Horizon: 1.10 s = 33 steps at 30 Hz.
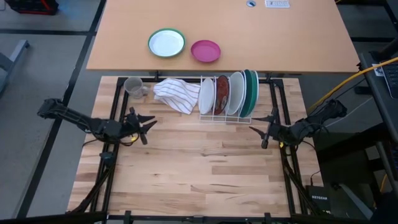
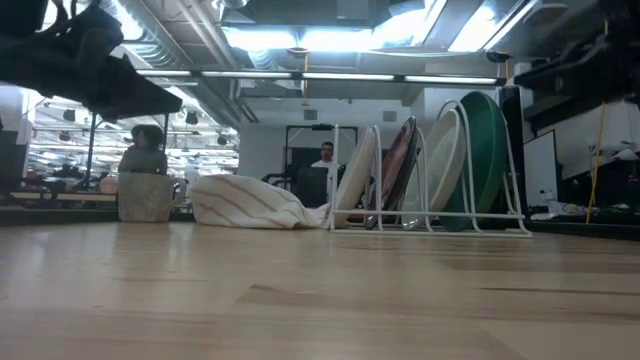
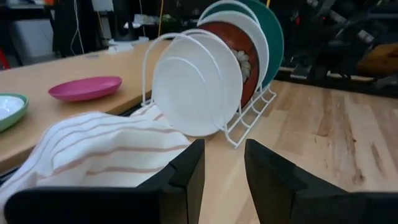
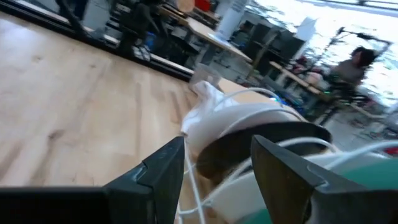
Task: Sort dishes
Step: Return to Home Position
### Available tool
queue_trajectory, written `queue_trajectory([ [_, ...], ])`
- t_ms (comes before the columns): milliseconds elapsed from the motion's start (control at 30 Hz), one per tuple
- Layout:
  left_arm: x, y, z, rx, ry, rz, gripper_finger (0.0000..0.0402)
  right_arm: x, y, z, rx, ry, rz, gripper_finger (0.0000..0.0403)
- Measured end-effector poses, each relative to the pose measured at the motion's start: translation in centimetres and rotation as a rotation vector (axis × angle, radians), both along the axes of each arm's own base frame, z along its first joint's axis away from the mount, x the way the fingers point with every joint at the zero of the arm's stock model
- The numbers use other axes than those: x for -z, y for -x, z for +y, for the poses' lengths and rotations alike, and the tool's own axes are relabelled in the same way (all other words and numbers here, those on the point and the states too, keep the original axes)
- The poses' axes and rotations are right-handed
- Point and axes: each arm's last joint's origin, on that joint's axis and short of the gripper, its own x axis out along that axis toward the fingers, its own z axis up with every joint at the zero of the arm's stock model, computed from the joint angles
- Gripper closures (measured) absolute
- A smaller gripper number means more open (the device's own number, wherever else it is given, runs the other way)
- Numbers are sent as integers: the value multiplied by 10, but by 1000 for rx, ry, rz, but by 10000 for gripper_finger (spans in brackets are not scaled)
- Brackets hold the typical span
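Several dishes stand on edge in a white wire rack [image 1: 225, 116] at the far middle of the wooden table: a white plate [image 1: 206, 95], a red-brown plate [image 1: 222, 94], a white plate [image 1: 236, 93] and a dark green plate [image 1: 250, 92]. My left gripper [image 1: 144, 126] hovers open, left of the rack and near the striped cloth [image 1: 177, 93]. In the left wrist view its fingers [image 3: 224, 152] point at the front white plate [image 3: 196, 84]. My right gripper [image 1: 260, 127] hovers open just right of the rack, and its fingers [image 4: 217, 149] point toward the rack's wires.
A striped cloth lies against the rack's left end, with a grey cup [image 1: 132, 86] to its left. On the farther tan table sit a small green-rimmed white plate [image 1: 166, 43] and a pink bowl [image 1: 205, 50]. Bare wood [image 1: 199, 168] spreads toward the near edge.
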Motion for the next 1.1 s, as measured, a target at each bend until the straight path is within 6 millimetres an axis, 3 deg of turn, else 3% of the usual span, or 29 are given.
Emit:
queue_trajectory([
  [200, 1, 12, 4, 8, -65, -44, 298, 11, 5, -7, 179, 70, -1, 214],
  [333, -1, 18, 6, 8, -117, -80, 298, 10, 8, -9, 191, 97, -11, 214],
  [733, -3, 31, 13, -26, -208, -89, 298, 13, 8, -3, -96, 164, 19, 214],
  [1100, 1, 30, 14, -43, -84, -123, 298, 15, 8, -2, -131, 156, 31, 214],
])
